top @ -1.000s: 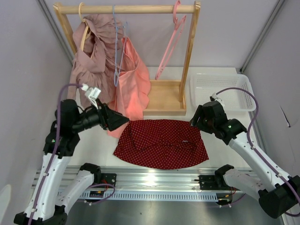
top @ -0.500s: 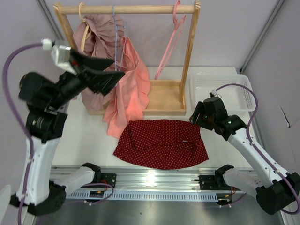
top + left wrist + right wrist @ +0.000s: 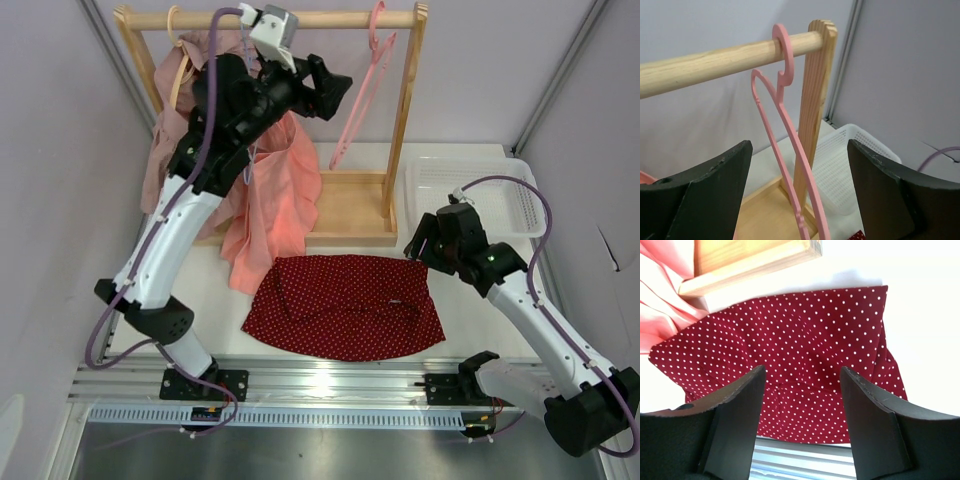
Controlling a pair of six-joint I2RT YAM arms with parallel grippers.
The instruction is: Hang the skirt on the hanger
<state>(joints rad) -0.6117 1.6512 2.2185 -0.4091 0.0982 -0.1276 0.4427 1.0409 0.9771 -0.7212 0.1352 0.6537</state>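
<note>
Up by the rail now with the left claw, well above its spot beside the salmon garment half a second back, with fingers spread wide, pointing toward the hanger without touching. Leaves the hanger hooked on the rail's right end. Over the right edge of the skirt with the right claw, barely shifted, parted, probably clear of the cloth. Leaves the skirt flat on the tabletop, unmoved.

I'm working in a lab test cell: plain panel walls, an aluminium mounting rail, and a wooden garment rack on a white table.
</note>
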